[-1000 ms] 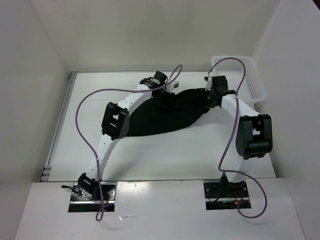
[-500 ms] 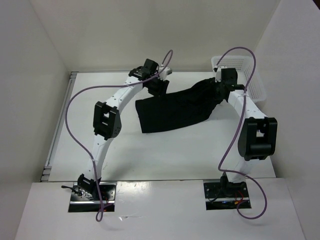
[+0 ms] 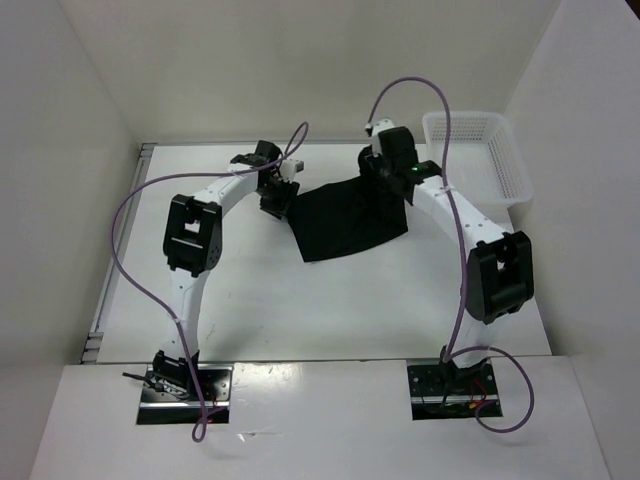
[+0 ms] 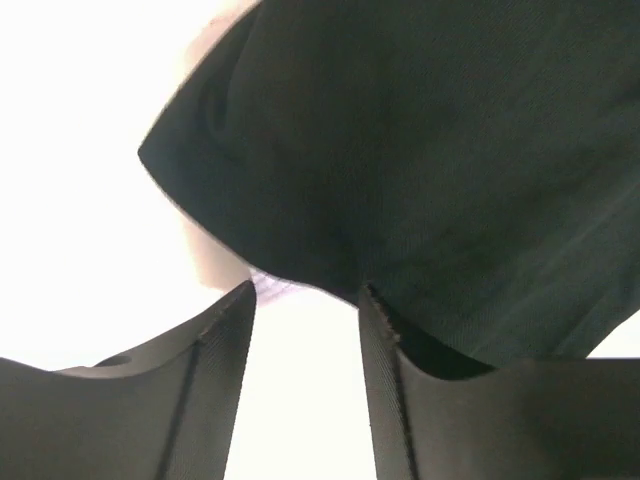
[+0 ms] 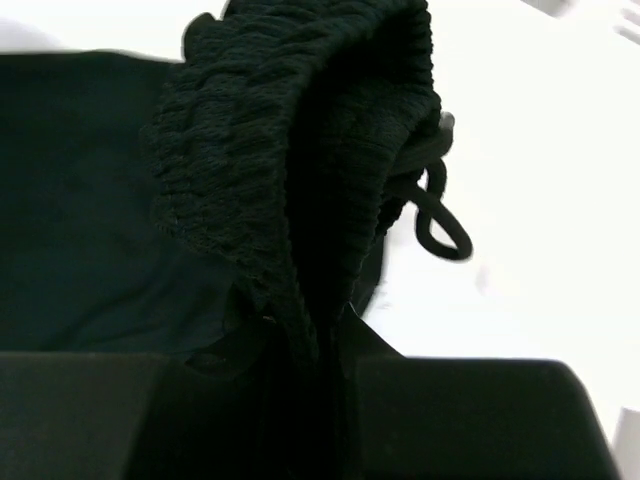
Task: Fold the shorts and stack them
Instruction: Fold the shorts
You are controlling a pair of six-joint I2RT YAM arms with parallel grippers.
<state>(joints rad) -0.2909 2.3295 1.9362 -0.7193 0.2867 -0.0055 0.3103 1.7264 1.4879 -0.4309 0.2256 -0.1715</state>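
Top: shorts (image 3: 350, 220) lie partly on the table (image 3: 250, 300), right side lifted, far middle. My left pincer (image 3: 278, 197) is at their left edge, my right pincer (image 3: 378, 170) at their far right corner. Basket (image 3: 505, 165) sits far right, shorts outside it and apart.

Left wrist: my fingers stand narrowly parted, table showing between, right tip touching cloth.

Right wrist: clamped on the bunched waistband (image 5: 290, 130); drawstring (image 5: 440, 225) loop beside it.
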